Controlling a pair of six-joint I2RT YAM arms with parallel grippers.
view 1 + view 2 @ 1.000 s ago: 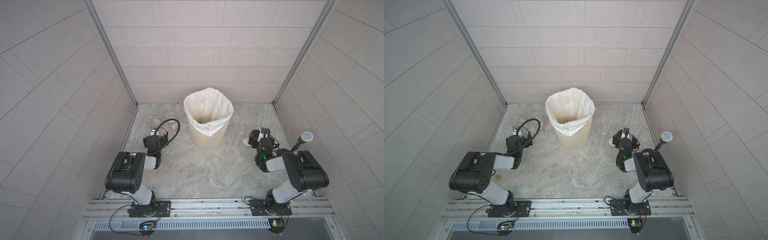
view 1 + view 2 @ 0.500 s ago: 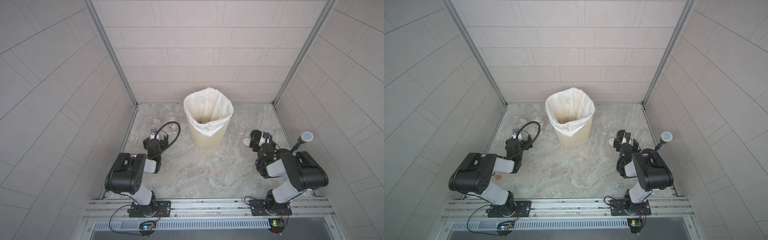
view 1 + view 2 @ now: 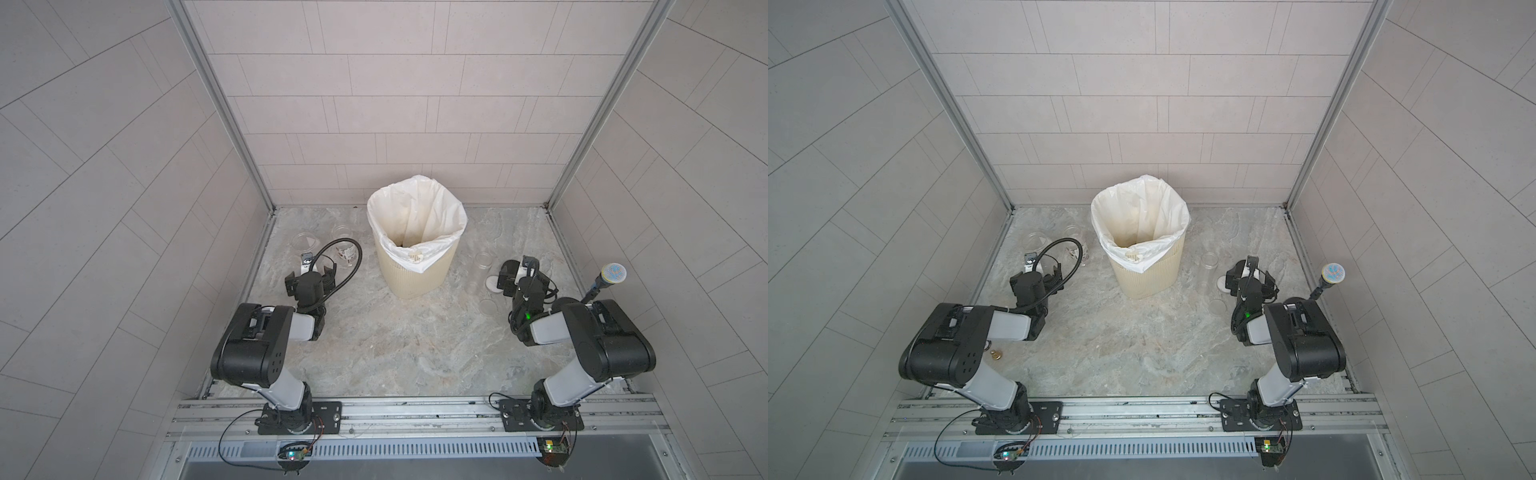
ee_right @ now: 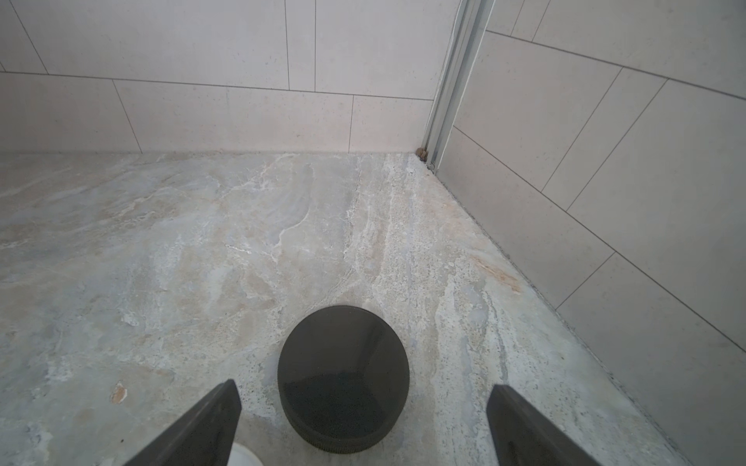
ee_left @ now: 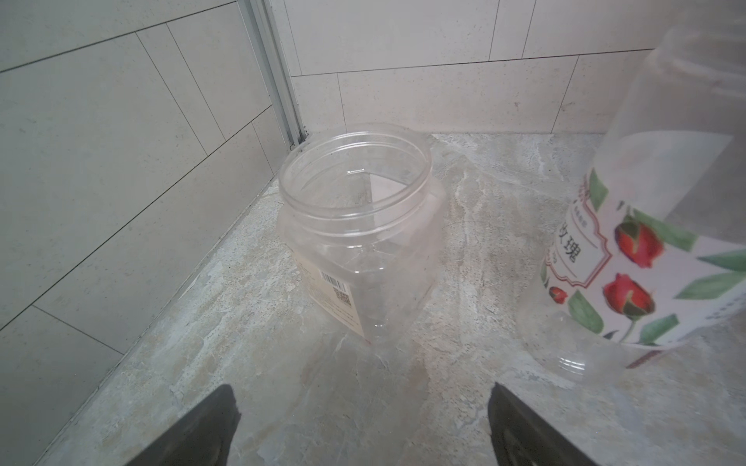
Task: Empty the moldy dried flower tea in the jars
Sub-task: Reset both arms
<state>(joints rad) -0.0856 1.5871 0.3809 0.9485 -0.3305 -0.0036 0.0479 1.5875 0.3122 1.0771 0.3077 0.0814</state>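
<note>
Squat clear jar (image 5: 359, 250) stands upright on the desk, lid off, wide threaded mouth open, see-through and empty, barcode label on one wall. It sits straight ahead of the left fingers (image 5: 202, 427), lined up with the gap between them, apart from the tips. Rose-labelled jar (image 5: 646, 250) next: taller, clear, red blooms and green leaves on a white label, threaded neck bare, empty too. It stands ahead and outside the right-hand finger, nearer than the squat one. Over to the tall slim jar (image 3: 482, 270): clear cylinder, upright, open-topped, near the right fingers (image 4: 193, 427), off their left side, outside the gap.
</note>
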